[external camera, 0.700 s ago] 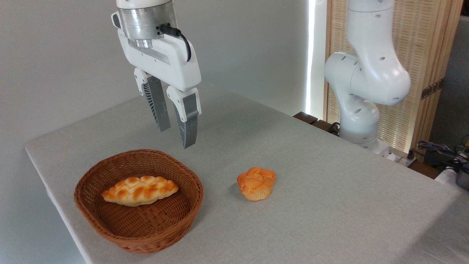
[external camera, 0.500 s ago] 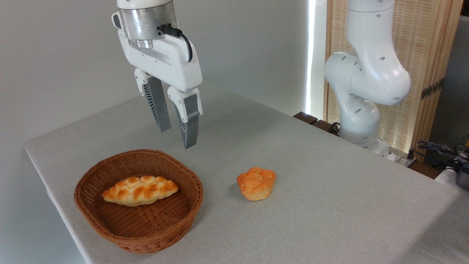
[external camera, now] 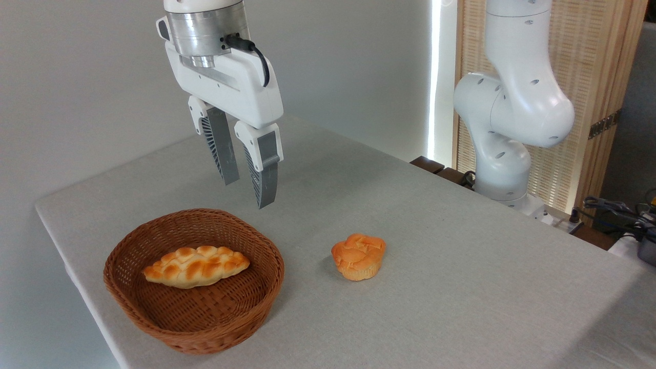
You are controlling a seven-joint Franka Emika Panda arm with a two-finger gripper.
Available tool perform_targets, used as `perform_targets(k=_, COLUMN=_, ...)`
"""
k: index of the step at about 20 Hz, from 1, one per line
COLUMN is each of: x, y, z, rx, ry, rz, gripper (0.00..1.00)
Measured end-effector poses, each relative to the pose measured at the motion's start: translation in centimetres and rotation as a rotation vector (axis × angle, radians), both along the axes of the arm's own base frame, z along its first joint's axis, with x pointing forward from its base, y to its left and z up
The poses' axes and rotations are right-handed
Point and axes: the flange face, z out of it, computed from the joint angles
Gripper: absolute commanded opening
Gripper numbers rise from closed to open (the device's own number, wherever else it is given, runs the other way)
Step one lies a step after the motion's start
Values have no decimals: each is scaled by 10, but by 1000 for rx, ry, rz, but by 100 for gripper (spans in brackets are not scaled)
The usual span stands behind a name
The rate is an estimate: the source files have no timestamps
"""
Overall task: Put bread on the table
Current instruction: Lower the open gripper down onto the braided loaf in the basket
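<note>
The bread, a long braided golden-brown loaf, lies inside the brown wicker basket at the front left of the table. My gripper hangs in the air above the basket's far rim, well above and slightly right of the loaf. Its two grey fingers point down with a wide gap between them and hold nothing.
A small round orange muffin-shaped bun sits on the cloth to the right of the basket. The arm's white base stands at the table's far right edge. The table's left edge runs close to the basket.
The gripper has hardly moved between the earliest frame and now. Bread, basket and bun have not moved.
</note>
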Motion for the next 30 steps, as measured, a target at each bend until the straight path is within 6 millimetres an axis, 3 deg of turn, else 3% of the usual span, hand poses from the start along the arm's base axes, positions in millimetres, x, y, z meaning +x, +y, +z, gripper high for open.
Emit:
perform_targets(k=6, x=3, y=-6, z=0, rx=-13, ry=-18, rz=-8, gripper=100)
perform_targets(k=11, x=14, y=-30, z=-14, rx=-48, ry=-74, rz=-35, gripper=100)
perform_targets(k=17, x=23, y=-64, z=-53, rx=-64, ry=-169, rz=-77, gripper=100)
perform_targets(k=19, x=25, y=-75, z=-85, rx=-70, ry=-218, rz=-88, gripper=100)
perform_targets(k=23, x=23, y=-83, z=-128, rx=-72, ry=-243, rz=-98, gripper=100)
perform_targets(k=30, x=25, y=-97, z=-162, rx=-72, ry=-243, rz=-149, gripper=100)
